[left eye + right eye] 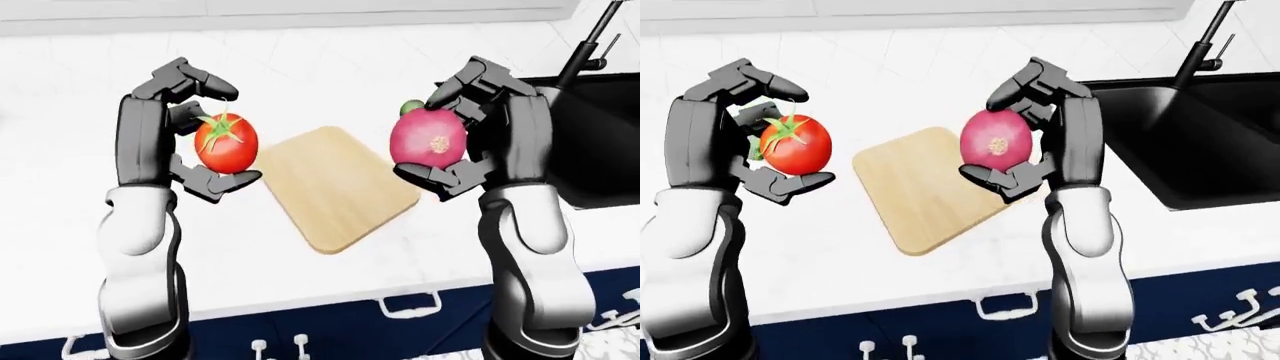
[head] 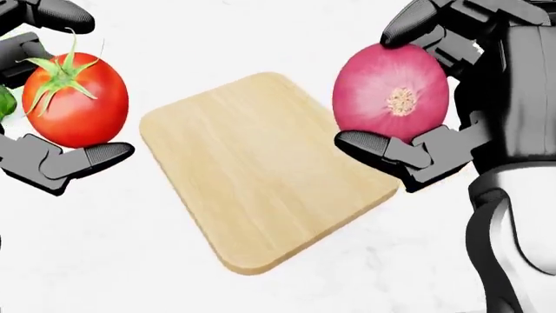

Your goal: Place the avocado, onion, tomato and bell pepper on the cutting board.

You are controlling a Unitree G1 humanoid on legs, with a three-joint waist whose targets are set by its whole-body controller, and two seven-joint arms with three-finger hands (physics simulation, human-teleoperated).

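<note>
Fingers first: the left hand (image 1: 200, 142) has its dark fingers (image 1: 215, 182) curled tight round the tomato (image 1: 226, 144), one finger arched over the green stem and another cupped underneath, so it's a proper grip. The right hand (image 1: 470, 131) does the same with the red onion (image 1: 429, 139), fingers wrapped over the top and under the bottom, root end facing the cameras. Both hands are raised off the counter with the palms turned inward toward each other, forearms standing nearly upright, white upper arm shells below them. The cutting board (image 1: 338, 185) is the landmark here: it lies flat and bare on the white countertop (image 1: 60, 195), turned at an angle, and sits between the two hands. The tomato hangs up and off the board's left edge, the onion over its right edge. A bit of green, looks like the avocado (image 1: 411, 106), peeks out just above the onion, beyond the board's upper right corner. In the head view another green sliver (image 2: 6, 102) shows left of the tomato, can't tell what it is. Right of the board there's a black sink (image 1: 1185, 135) with a dark faucet (image 1: 1202, 41), and below the board's counter edge are navy cabinets (image 1: 940, 322) with white handles.
</note>
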